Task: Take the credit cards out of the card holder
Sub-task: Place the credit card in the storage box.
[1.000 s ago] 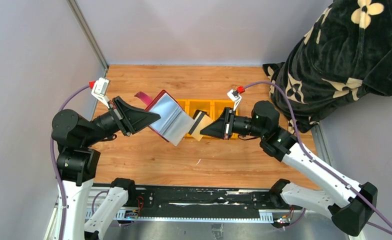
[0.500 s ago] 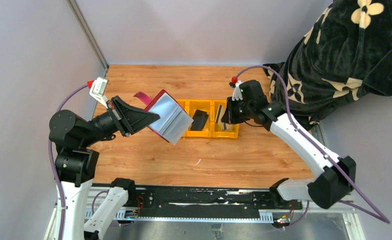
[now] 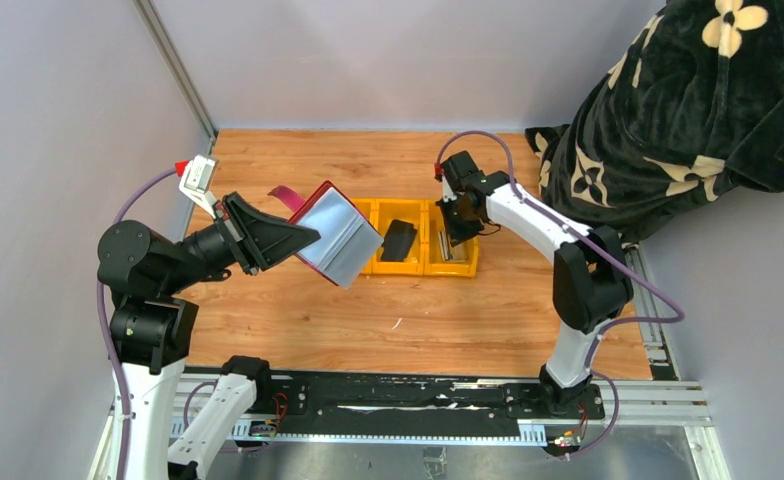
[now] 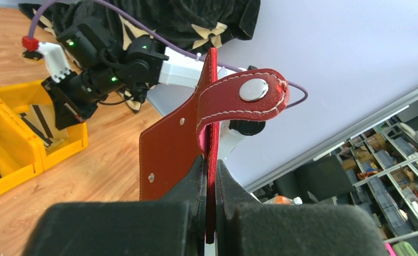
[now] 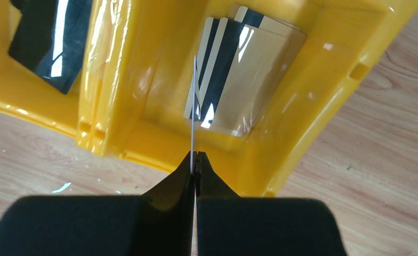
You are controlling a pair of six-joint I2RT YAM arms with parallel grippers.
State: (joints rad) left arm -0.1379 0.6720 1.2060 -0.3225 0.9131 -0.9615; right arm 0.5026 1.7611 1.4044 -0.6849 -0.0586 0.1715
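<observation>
Yellow tray [image 5: 116, 80] now beneath right tool's [image 5: 195, 156] clamped card [image 5: 193, 106]; left tool [image 4: 209, 170] gripping card holder [image 4: 169, 154].

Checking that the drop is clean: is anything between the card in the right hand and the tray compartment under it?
Nothing visible blocks it. The right hand holds the card edge-on over the yellow tray's end compartment. Only striped cards already lie flat on its floor.

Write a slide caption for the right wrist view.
Right claw pinches a card edge-on above a yellow tray compartment holding striped tan cards.
</observation>
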